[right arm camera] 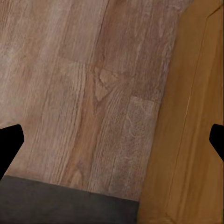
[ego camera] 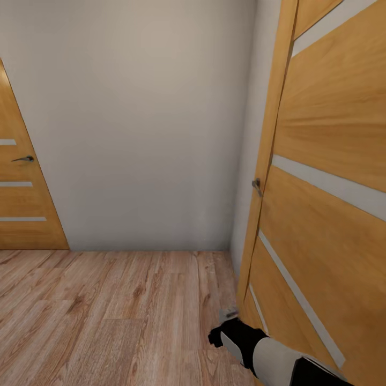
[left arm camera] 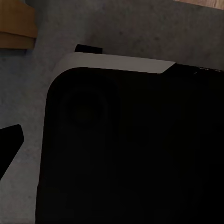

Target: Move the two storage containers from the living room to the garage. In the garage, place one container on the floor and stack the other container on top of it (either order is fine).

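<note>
The two storage containers are out of view. My right arm reaches in low beside an open wooden door. In the right wrist view my right gripper is open with nothing between its fingers, hanging over light wood planks next to the door's edge. The left wrist view looks past one dark fingertip at the robot's own black body and a rough grey concrete floor; nothing is held there.
A plain white wall stands straight ahead. A second wooden door with frosted strips and a lever handle is shut at the left. The open door's handle sticks out at the right. Wood plank floor lies between them.
</note>
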Controlling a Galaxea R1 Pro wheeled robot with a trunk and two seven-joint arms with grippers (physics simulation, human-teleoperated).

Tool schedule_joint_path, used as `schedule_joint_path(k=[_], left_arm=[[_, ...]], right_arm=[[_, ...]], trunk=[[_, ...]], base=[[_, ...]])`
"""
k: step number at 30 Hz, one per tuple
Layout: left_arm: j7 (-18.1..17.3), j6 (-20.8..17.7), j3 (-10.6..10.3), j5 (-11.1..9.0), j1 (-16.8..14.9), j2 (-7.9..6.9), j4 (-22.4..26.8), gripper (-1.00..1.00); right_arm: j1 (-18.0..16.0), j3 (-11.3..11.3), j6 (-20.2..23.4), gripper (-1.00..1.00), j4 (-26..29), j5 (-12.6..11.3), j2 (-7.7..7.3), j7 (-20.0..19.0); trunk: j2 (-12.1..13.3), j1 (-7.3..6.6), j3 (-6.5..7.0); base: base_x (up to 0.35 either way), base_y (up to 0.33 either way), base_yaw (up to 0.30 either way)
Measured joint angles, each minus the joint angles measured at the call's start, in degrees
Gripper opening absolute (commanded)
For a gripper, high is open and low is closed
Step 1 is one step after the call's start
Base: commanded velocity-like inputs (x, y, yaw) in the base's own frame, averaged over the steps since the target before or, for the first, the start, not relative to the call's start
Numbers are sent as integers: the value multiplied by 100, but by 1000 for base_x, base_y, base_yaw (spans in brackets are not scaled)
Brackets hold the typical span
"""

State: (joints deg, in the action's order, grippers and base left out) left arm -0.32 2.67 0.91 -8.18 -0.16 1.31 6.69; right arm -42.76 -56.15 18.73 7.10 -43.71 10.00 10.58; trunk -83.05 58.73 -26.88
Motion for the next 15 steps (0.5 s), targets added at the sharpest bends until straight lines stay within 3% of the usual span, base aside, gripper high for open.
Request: schedule_joint_path(k=[6, 15], left_arm=[[0, 3, 0, 0, 0, 0, 0, 100], [0, 1, -2, 0, 0, 0, 0, 100]], right_arm=[[295, 6, -374, 100, -507, 81, 0, -16], [882, -3, -615, 100, -620, 100, 0, -203]], trunk=[[0, 0, 0], [0, 0, 0]], base=[[0, 0, 0], [0, 0, 0]])
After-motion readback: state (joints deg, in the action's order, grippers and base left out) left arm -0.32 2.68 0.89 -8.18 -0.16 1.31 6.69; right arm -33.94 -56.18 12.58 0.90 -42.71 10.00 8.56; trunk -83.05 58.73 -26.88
